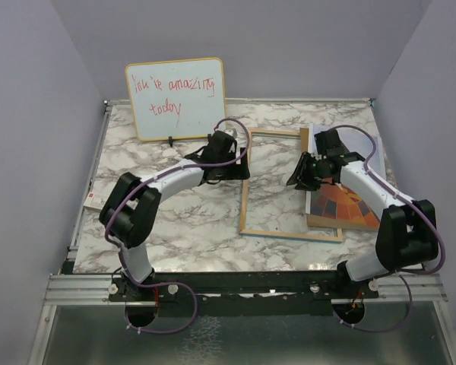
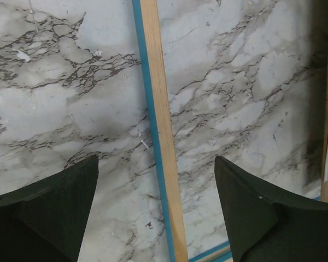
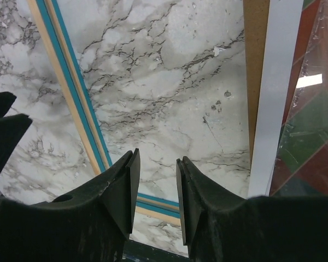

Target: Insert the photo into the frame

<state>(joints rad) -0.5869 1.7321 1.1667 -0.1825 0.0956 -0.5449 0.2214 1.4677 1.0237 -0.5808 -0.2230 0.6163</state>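
The frame (image 1: 289,234) lies flat mid-table, light wood up, with the marble showing through it. My left gripper (image 1: 229,166) hovers over its left side. In the left wrist view the jaws stand wide open (image 2: 156,161) with the frame's wood-and-blue bar (image 2: 161,136) running between the fingers, untouched. My right gripper (image 1: 304,173) hangs over the frame's right part. Its fingers (image 3: 157,158) stand a narrow gap apart with nothing in it. The photo (image 1: 342,204) lies right of the frame, and its red and green patches (image 3: 309,109) sit at the edge of the right wrist view.
A brown backing board (image 3: 255,65) lies under the photo, against the frame's right side. A whiteboard (image 1: 176,99) with red handwriting stands at the back left. A small white object (image 1: 92,201) lies at the table's left edge.
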